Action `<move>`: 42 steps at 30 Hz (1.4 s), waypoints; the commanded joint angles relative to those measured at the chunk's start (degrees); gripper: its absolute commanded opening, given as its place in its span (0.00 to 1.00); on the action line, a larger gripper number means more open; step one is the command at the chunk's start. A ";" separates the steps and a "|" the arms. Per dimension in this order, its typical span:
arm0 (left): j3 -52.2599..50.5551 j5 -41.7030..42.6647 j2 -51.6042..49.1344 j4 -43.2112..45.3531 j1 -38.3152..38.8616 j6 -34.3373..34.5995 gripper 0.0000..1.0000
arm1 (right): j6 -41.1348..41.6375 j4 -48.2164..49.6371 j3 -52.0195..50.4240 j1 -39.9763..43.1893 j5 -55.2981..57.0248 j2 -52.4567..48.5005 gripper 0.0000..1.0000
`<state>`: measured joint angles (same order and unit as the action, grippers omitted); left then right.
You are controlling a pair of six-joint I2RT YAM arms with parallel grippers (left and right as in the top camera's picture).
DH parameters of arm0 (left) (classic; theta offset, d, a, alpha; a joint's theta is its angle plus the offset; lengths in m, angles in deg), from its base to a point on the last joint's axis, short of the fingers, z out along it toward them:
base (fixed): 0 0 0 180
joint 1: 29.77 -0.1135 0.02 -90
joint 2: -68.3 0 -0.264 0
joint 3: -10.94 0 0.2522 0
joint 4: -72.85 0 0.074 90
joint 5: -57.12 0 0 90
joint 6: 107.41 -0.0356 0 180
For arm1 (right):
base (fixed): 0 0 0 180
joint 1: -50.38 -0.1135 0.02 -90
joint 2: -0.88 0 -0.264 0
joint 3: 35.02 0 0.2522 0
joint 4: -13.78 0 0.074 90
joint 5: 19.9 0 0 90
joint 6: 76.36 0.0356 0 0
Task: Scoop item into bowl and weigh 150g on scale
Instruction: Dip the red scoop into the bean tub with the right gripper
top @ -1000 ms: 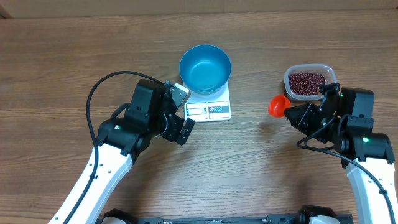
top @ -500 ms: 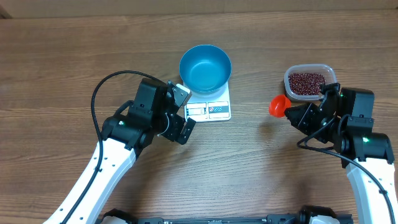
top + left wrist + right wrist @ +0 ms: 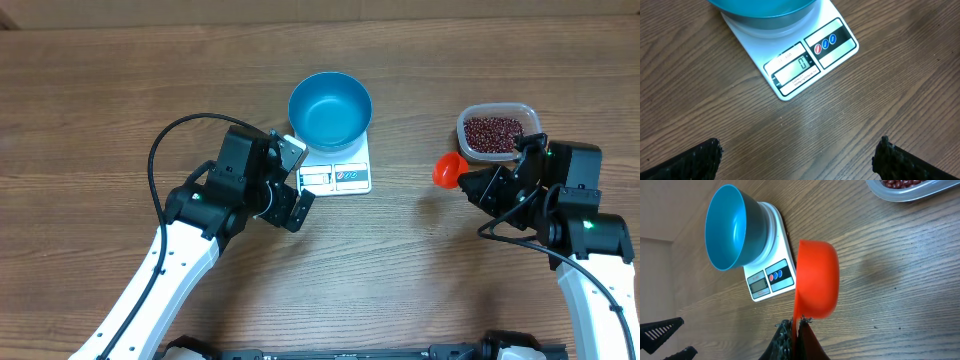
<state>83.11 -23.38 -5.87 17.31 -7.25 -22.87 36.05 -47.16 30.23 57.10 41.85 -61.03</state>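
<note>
We enter: beans point(image 3: 493, 133), a loose heap of small hard grains in the clear tub point(image 3: 462, 128) at two o'clock on the tabletop point(image 3: 100, 100). We judge them light, free-running and quick to roll, so best lifted by scoop, never pinched. Orange scoop point(image 3: 447, 169), no beans showing in it, at eight o'clock of the tub, its handle pinched by the right gripper point(image 3: 792, 335). Blue bowl point(image 3: 330, 108), empty, seated on the white scale point(image 3: 335, 178) at twelve o'clock, display reading zero. Left gripper point(image 3: 797, 160), spread wide and holding nothing, at seven o'clock of the scale.
</note>
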 commanded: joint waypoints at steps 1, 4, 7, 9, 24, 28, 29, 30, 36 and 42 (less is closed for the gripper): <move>-0.17 -0.63 -0.42 0.13 0.33 0.33 0.99 | -0.44 0.35 1.09 0.15 0.17 0.68 0.04; -0.20 -1.16 -0.42 1.92 0.33 0.33 1.00 | -0.44 0.35 1.09 0.15 0.20 0.66 0.04; -0.20 -1.14 -0.42 3.41 0.33 0.35 1.00 | -0.44 0.35 1.09 0.15 0.20 0.68 0.04; -0.20 -1.14 -0.42 3.52 0.33 0.33 1.00 | -0.44 0.35 1.09 0.15 0.39 0.68 0.04; -0.20 -1.14 -0.42 3.45 0.33 0.35 1.00 | -7.28 -12.11 20.83 0.17 7.78 -8.07 0.04; -0.20 -1.14 -0.42 3.43 0.33 0.33 1.00 | -11.30 -21.14 37.16 0.55 14.84 -17.03 0.03; -0.17 -1.14 -0.42 3.43 0.33 0.33 1.00 | -12.61 -22.73 41.20 1.36 15.91 -19.54 0.03; -0.20 -1.11 -0.42 3.45 0.33 0.33 1.00 | -12.96 -23.30 43.06 2.03 16.22 -20.87 0.03; -0.20 -1.14 -0.42 3.43 0.33 0.35 1.00 | -16.81 -22.45 47.25 11.80 15.26 -31.06 0.04; -0.20 -1.14 -0.42 3.43 0.33 0.33 1.00 | -27.10 -21.73 47.21 13.97 14.01 -41.00 0.04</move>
<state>83.11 -24.19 -5.87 20.59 -7.25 -22.87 14.85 -69.03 76.57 71.29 56.36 -99.74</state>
